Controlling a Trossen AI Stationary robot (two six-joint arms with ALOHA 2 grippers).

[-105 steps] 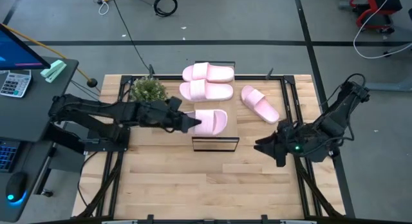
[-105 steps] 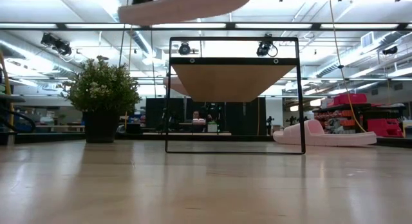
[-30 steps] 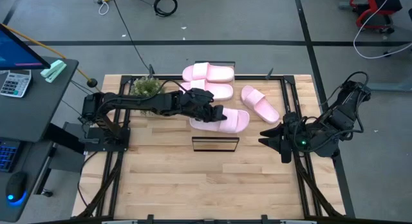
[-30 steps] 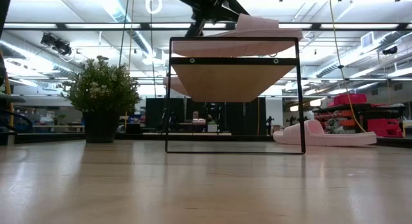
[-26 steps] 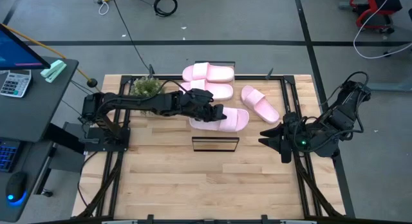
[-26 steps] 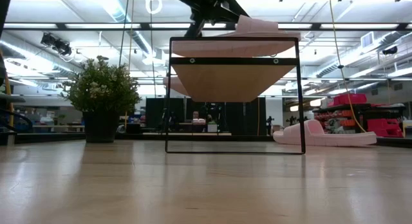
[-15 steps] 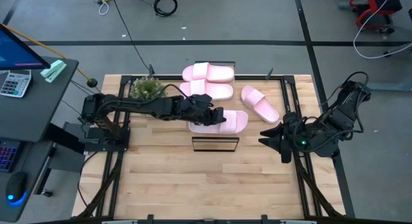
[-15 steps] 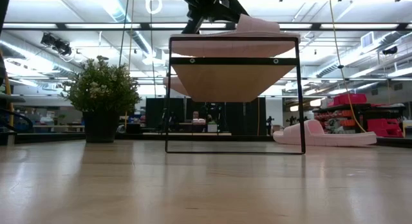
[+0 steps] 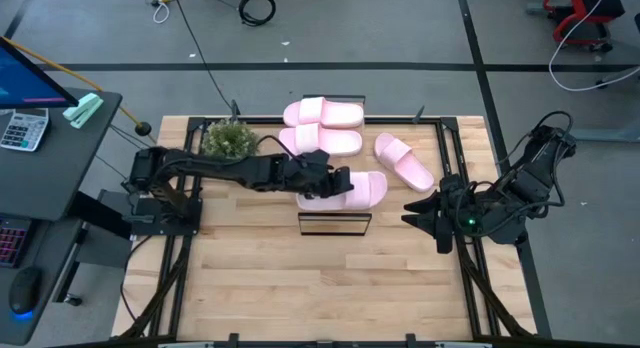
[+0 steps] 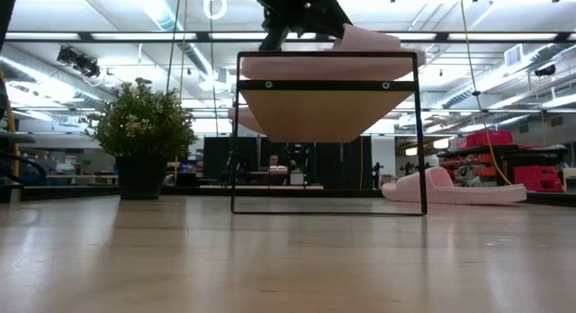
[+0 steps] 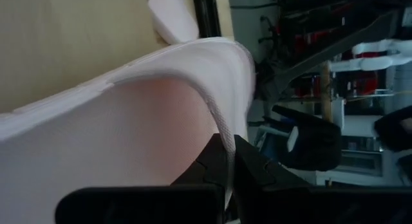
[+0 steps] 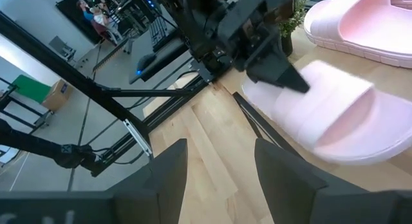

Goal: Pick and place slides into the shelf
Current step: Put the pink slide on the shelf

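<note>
One slide (image 9: pixel 352 189) half under left gripper (image 9: pixel 330 181)

The shelf (image 9: pixel 334 224) top board is mostly hidden beneath the slides (image 9: pixel 345 190) and left arm.

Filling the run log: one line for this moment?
left gripper: shut on slide over shelf | right gripper: open, waiting
</note>
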